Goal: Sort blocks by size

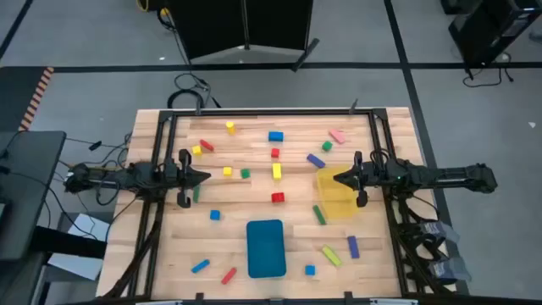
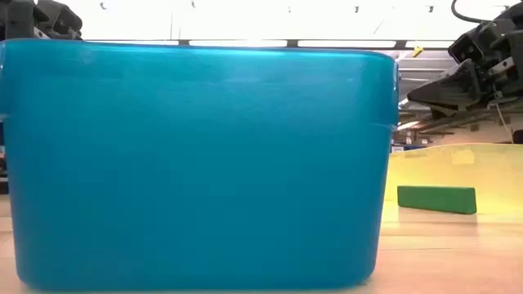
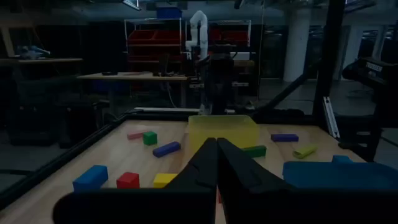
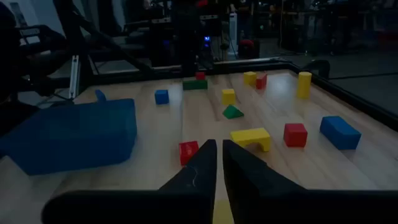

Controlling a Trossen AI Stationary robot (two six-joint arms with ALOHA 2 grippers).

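Note:
Many small blocks lie flat and scattered on the wooden table: a red cube, a yellow bar, a blue block, a pink bar, a purple bar and a green bar. My left gripper is shut and empty above the table's left part, its fingers together in its wrist view. My right gripper is shut and empty, raised over the far part of the translucent yellow bin. It also shows in its own wrist view.
A blue rectangular tray stands near the front middle and fills most of the low view. The yellow bin stands behind a green bar. A black frame rail borders the table, and more blocks lie near the front edge.

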